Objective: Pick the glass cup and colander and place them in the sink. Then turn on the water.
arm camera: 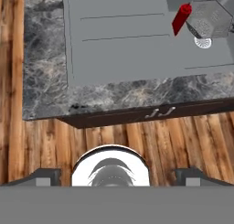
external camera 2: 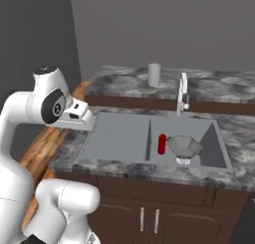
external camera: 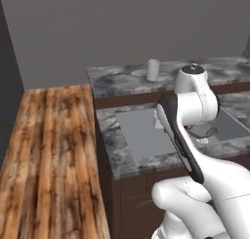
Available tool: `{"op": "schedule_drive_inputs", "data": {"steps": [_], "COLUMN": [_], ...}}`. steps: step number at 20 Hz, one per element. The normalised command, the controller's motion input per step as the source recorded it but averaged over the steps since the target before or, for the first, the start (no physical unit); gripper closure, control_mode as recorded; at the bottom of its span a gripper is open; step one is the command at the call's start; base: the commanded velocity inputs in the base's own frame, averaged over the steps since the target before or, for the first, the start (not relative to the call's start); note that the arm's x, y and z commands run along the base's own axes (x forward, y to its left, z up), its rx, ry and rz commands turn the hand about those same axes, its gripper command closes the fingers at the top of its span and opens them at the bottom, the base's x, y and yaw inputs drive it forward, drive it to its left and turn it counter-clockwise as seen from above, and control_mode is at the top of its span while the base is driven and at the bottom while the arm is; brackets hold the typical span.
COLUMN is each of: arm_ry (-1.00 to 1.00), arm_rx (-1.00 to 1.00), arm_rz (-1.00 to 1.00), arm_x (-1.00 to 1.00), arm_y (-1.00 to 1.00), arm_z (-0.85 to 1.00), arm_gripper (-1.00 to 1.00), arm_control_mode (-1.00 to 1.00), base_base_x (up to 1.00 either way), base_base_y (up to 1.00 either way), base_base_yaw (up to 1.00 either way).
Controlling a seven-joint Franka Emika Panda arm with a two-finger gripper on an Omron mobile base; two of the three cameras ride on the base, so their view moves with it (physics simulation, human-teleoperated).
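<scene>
On the raised back counter [external camera 2: 219,83], the glass cup [external camera 2: 154,74] was recorded standing upright, left of the faucet [external camera 2: 182,94] and well apart from the sink [external camera 2: 119,138].

Right base view: the sink was shown whole, with a flat drainboard on the left and a recessed basin on the right. Within the basin, the colander [external camera 2: 185,146] was seen resting over the round drain [external camera 2: 184,161], and a small red cylinder [external camera 2: 162,143] was seen just beside it, against the dividing ridge. No water was seen falling from the faucet.

Left base view: the basin was largely hidden by the arm; the cup was shown on the back counter, and a wooden floor [external camera: 49,155] was shown on the left.

Hand view: the gripper [arm camera: 117,175] was seen from above, over the wooden floor in front of the cabinet doors [arm camera: 160,112]. Its finger tips [arm camera: 45,176] were spread wide with nothing between them. The colander, red cylinder and drain were also shown at the upper right.
</scene>
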Motion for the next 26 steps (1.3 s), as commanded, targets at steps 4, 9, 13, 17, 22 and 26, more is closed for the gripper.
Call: {"op": "schedule_drive_inputs", "data": {"steps": [4, 9, 13, 17, 22, 26], "arm_ry": [0.00, 0.00, 0.00, 0.00, 0.00, 0.00], "arm_rx": [0.00, 0.00, 0.00, 0.00, 0.00, 0.00], "arm_rz": [0.00, 0.00, 0.00, 0.00, 0.00, 0.00], "arm_x": [0.00, 0.00, 0.00, 0.00, 0.00, 0.00], "arm_y": [0.00, 0.00, 0.00, 0.00, 0.00, 0.00], "arm_z": [0.00, 0.00, 0.00, 0.00, 0.00, 0.00], "arm_gripper": [-1.00, -1.00, -1.00, -1.00, -1.00, -1.00], "arm_control_mode": [1.00, 1.00, 1.00, 1.00, 1.00, 1.00], "base_base_x": [0.08, 0.00, 0.00, 0.00, 0.00, 0.00], "base_base_y": [0.31, 0.00, 0.00, 0.00, 0.00, 0.00], "base_base_yaw": [-0.41, -0.50, -0.50, -0.50, -0.50, -0.50]}}
